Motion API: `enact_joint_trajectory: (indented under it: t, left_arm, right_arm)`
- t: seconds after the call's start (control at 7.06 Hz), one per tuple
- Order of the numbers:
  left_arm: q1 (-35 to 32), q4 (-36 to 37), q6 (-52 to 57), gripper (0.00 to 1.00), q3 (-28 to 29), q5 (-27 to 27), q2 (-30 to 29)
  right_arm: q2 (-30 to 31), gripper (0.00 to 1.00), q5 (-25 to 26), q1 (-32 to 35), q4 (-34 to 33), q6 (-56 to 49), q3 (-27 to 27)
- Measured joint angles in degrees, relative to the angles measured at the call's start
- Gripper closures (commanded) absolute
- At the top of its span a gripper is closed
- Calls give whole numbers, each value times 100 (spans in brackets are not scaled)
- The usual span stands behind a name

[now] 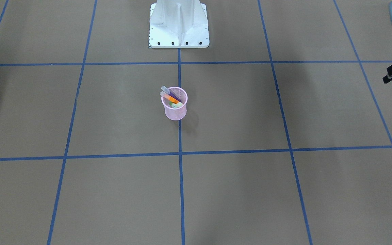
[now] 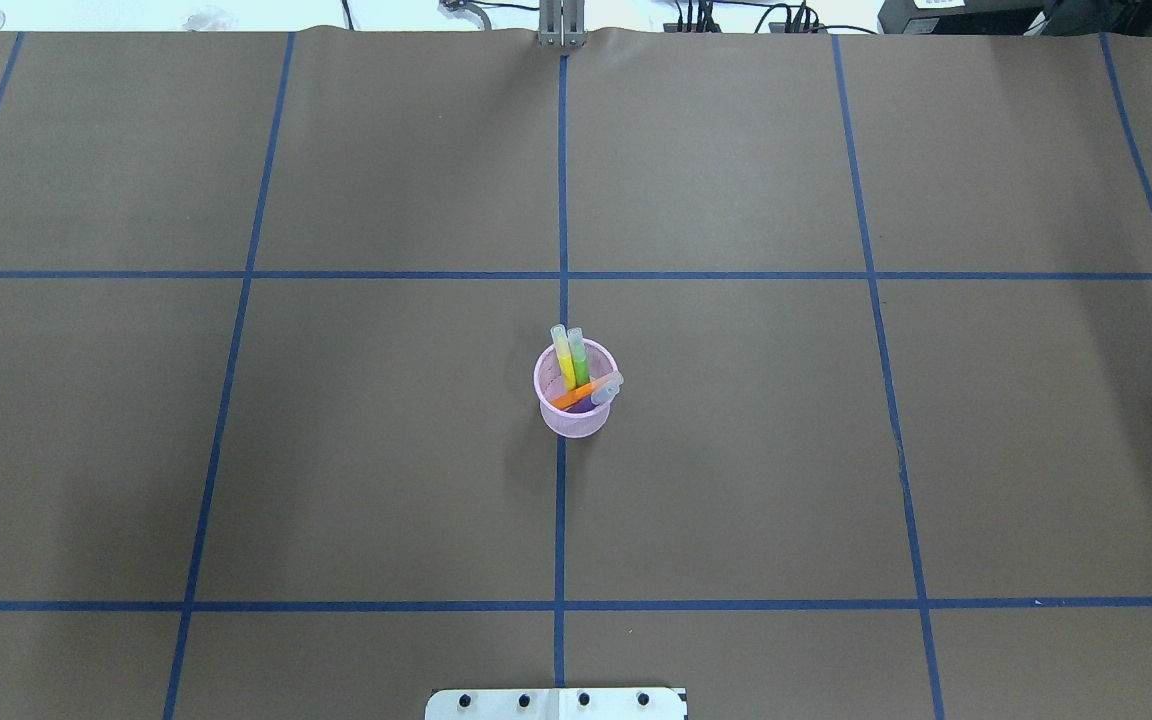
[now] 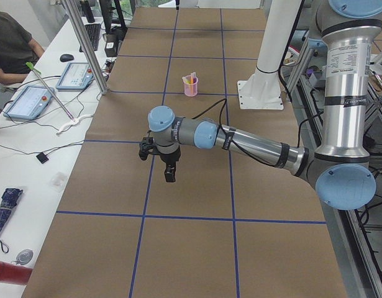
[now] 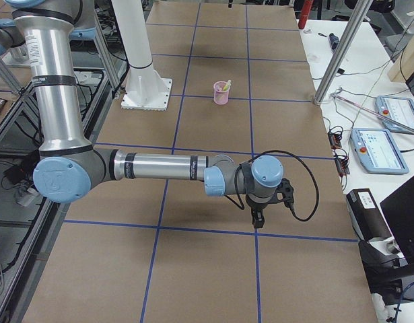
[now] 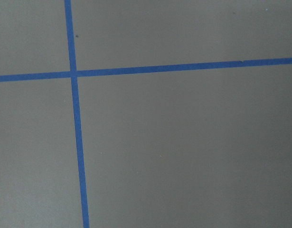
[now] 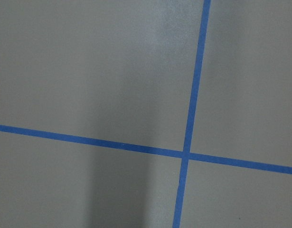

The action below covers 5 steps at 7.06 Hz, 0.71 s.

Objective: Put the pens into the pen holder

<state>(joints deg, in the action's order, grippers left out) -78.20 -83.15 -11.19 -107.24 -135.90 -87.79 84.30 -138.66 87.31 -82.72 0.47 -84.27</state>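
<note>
The pink mesh pen holder [image 1: 175, 113] stands upright on the table's centre line, also in the overhead view [image 2: 573, 420]. Inside it lean a purple pen [image 1: 171, 94], an orange pen [image 1: 170, 99], a green pen [image 2: 579, 362] and a yellow pen [image 2: 564, 364]. My left gripper [image 3: 169, 169] hangs over the table's left end, far from the holder; only a black part of it shows at the front view's right edge. My right gripper [image 4: 256, 219] hangs over the right end. I cannot tell whether either is open or shut. Both wrist views show only brown table and blue tape.
The white robot base [image 1: 179, 30] stands behind the holder. Blue tape lines [image 2: 561, 520] mark a grid on the brown table. A side desk with tablets [image 3: 29, 102] and a seated person [image 3: 10, 40] lies beyond the long edge opposite the base; metal posts [image 4: 338, 54] stand beside the right end.
</note>
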Motion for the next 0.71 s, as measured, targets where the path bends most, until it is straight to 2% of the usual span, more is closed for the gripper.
enact_joint_trajectory:
  t: [0.28,0.71]
  left_arm:
    - [-5,-18,-9,0,-3,-2,-3]
    - [-31,-192,27,0,-39,13,392]
  right_arm:
    - [176,0,8,-3,2,7,-159]
    - [157,0,114,-28,-16,59,-392]
